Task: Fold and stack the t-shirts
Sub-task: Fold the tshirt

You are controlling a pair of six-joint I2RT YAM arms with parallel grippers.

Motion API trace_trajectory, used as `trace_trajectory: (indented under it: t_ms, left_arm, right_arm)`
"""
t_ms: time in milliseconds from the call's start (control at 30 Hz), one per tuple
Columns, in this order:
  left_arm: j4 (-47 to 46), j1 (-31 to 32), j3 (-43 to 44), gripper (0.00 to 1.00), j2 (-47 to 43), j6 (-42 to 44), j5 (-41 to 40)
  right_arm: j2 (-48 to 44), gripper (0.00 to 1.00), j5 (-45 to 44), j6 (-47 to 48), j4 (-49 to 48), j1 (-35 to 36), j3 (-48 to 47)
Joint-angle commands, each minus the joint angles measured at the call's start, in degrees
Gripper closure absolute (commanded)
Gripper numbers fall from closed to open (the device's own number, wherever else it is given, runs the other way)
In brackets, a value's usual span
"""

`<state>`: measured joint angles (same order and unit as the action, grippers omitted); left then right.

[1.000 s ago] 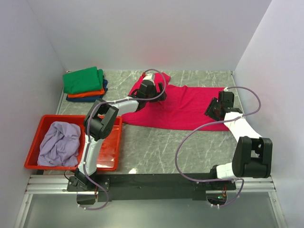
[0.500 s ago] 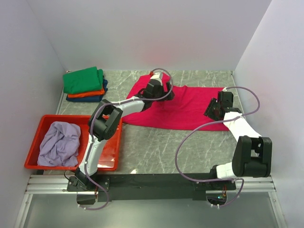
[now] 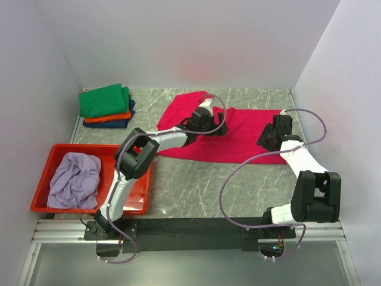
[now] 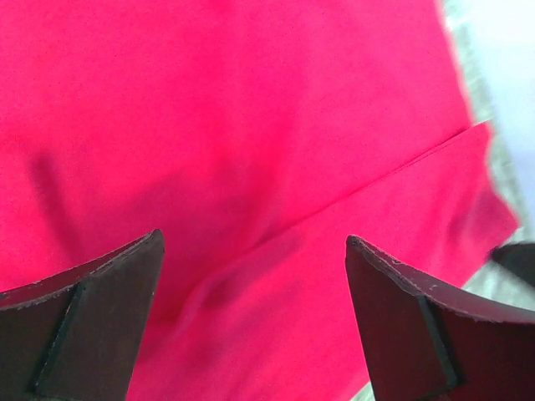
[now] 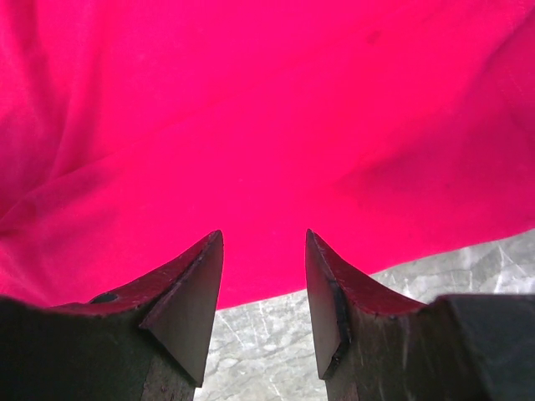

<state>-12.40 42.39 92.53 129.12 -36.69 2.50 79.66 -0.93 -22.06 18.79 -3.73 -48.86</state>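
At the left near side, a red plastic tray (image 3: 43,176) is found on the marbled table (image 3: 196,185). A pale lavender t-shirt (image 3: 74,180) lies crumpled inside it, unfolded.

Beyond the tray, in the far left corner, three folded t-shirts are stacked. The green t-shirt (image 3: 104,100) is on top, the orange t-shirt (image 3: 113,117) is beneath it, and the dark blue t-shirt (image 3: 107,124) is at the bottom.

The crimson-pink t-shirt (image 3: 241,140) is spread flat on the far middle of the table and reaches from the centre toward the right wall.

The left arm is stretched out from its base over the tray's right corner to the middle of this shirt. The left gripper (image 3: 217,126) is held over the cloth. In the left wrist view its jaws are spread wide, with nothing between them, and only crimson cloth (image 4: 251,109) is seen below. A straight edge of an overlying layer is noted running diagonally across that cloth.

The right gripper (image 3: 266,138) is positioned at the shirt's right near edge. In the right wrist view its jaws are parted by a moderate gap, and no cloth is seen pinched. Crimson cloth (image 5: 251,109) and a strip of bare table (image 5: 468,267) are seen past the fingertips (image 5: 209,251).
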Motion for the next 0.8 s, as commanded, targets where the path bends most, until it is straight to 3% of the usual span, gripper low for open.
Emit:
trace_trajectory:
  t_ms: [0,200,767]
  left_arm:
    - [-3.4,-1.6,-6.5,0.05,-7.6,-0.9,-2.4]
    - [-7.0,-2.0,-24.1,0.03,-14.8,-2.2,-8.1]
    - [-12.5,3.6,-37.4,0.03,-17.1,-5.8,-8.6]
  right_arm:
    - [0.3,0.49,-3.1,-1.3,-0.2,-0.1,-1.0]
    - [4.4,0.49,-0.5,-3.1,-3.3,-4.6,1.7]
    - [6.2,0.48,7.0,-5.6,-8.6,-20.7,8.9]
